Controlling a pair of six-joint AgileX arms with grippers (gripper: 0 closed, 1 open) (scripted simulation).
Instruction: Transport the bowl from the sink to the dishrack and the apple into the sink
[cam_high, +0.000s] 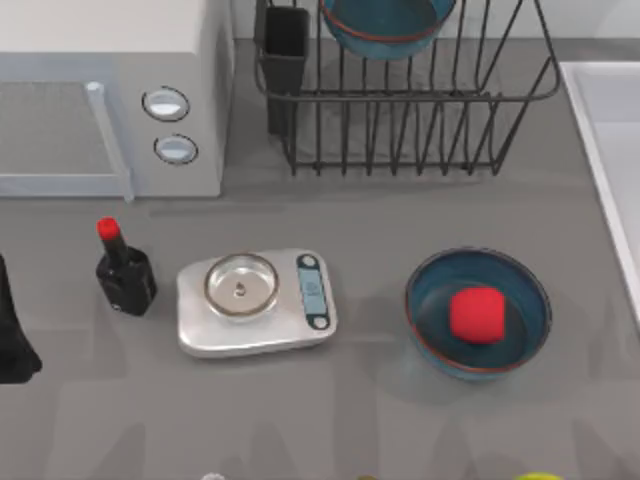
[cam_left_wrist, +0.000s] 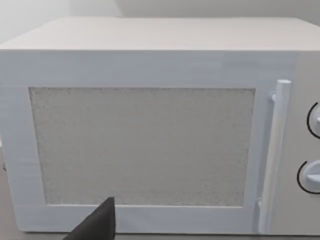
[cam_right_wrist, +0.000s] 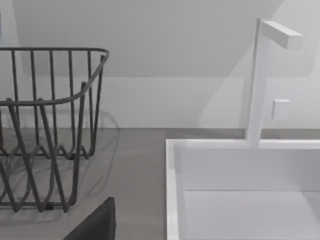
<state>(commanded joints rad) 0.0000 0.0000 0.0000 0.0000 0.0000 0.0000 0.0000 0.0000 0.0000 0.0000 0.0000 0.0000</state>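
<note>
A teal bowl (cam_high: 385, 25) stands in the dishrack (cam_high: 420, 110), so that half looks done. The apple (cam_high: 476, 314) sits in a second bowl (cam_high: 478, 312) on the surface (cam_high: 380, 215), short of the sink (cam_right_wrist: 240, 200) that lies open ahead of the right pincer (cam_right_wrist: 97, 222), with the dishrack beside the sink. The left pincer (cam_left_wrist: 97, 225) idles facing the microwave (cam_left_wrist: 150, 145); I cannot tell whether either pincer is released or clenched.

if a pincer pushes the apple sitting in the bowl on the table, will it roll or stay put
The apple looks rounded but slightly blocky, so it would probably rock rather than roll freely. The bowl's raised wall should likely contain it. A hard push might slide the bowl itself.
</note>
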